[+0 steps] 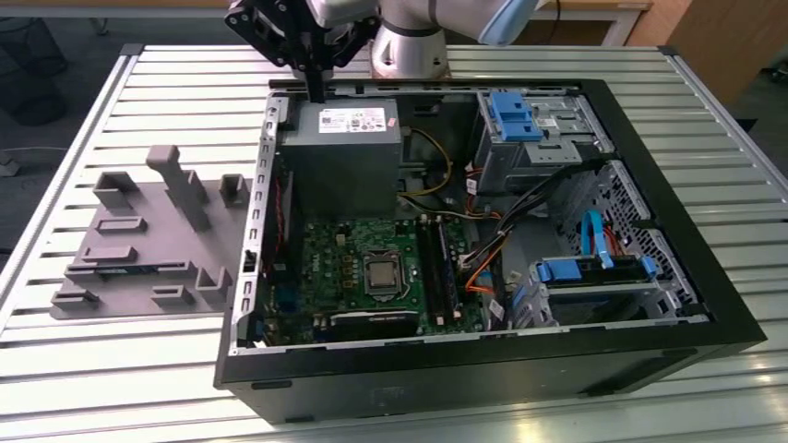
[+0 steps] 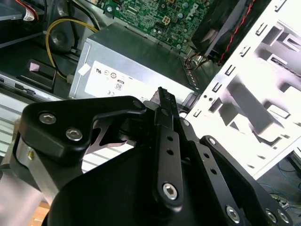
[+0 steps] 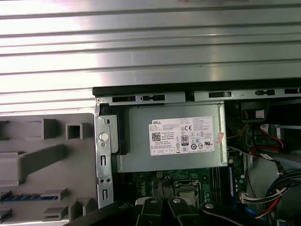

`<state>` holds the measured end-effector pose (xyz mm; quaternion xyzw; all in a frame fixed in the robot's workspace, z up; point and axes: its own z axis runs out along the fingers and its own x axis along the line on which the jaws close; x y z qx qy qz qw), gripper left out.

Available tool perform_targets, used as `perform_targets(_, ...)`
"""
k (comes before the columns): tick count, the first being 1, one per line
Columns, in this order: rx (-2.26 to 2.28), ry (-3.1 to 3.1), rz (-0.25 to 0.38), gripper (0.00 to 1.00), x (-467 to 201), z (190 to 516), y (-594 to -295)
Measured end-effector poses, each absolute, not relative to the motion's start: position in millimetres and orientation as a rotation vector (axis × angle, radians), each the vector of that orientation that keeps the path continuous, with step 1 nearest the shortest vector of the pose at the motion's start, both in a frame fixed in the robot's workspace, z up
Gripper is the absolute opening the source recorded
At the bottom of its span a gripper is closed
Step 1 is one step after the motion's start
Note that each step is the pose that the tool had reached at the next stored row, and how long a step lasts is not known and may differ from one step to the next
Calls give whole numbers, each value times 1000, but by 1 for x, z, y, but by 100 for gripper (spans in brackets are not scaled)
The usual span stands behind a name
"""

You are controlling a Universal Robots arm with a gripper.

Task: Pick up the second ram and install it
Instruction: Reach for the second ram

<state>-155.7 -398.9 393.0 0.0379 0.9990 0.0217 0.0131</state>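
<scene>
The second ram [image 1: 136,269] is a thin blue-green stick lying flat in a groove of the grey fixture block [image 1: 136,231], at the exterior view's left of the open computer case. In the first wrist view the ram [image 3: 21,197] shows as a blue strip in the same fixture [image 3: 47,160]. My gripper [image 1: 317,92] hangs over the case's far rim, above the grey power supply [image 1: 339,148], well away from the ram. Its fingers [image 2: 163,96] are pressed together with nothing between them. The black memory slots [image 1: 437,268] lie on the green motherboard [image 1: 357,268].
The black case [image 1: 493,369] stands open on a slatted metal table [image 1: 124,388]. Inside are blue drive cages [image 1: 518,115], loose cables [image 1: 493,268], a processor socket [image 1: 384,274] and the labelled power supply [image 3: 171,141]. The arm's base [image 1: 412,46] stands behind the case.
</scene>
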Motion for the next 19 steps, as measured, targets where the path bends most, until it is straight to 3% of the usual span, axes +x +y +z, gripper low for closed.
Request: perform_targets(19,118,3113,68,11,-162,393,-399)
